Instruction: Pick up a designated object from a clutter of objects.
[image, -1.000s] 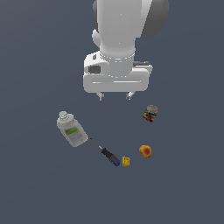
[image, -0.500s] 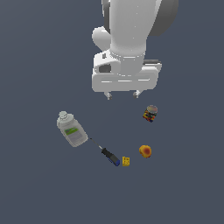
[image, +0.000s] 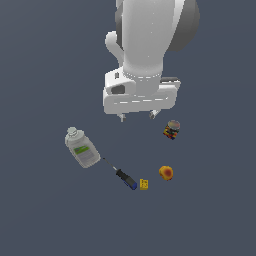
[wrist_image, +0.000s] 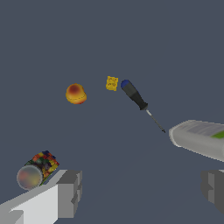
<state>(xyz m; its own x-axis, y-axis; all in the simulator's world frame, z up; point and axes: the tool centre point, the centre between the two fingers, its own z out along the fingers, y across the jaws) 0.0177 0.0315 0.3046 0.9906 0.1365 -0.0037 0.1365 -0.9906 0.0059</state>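
The tool (image: 136, 116) hangs above the worktop (image: 45, 210) with its two fingers (wrist_image: 70, 192) spread wide and nothing between them. In the exterior view both fingertips show as short stubs under the white hand body.

Nearest to it is the small multicoloured can (image: 171, 129), lying just beside one finger, a little toward the exterior view's right of the tool. In the wrist view the can (wrist_image: 37, 169) sits close against that finger, its round end facing the camera.

The clear bottle (image: 81, 149) with the green label stands upright, off toward the exterior view's left of the tool; the wrist view shows it by the other finger.

Farther out lies the screwdriver (image: 122, 175), flat on the worktop, its thin shaft tip pointing toward the bottle and its black-and-blue handle away from it. It lies apart from the tool, untouched.

Just beside the handle's blue end sits the tiny yellow block (image: 144, 184). Near that, farther toward the exterior view's right, rests the orange-red ball (image: 166, 173).
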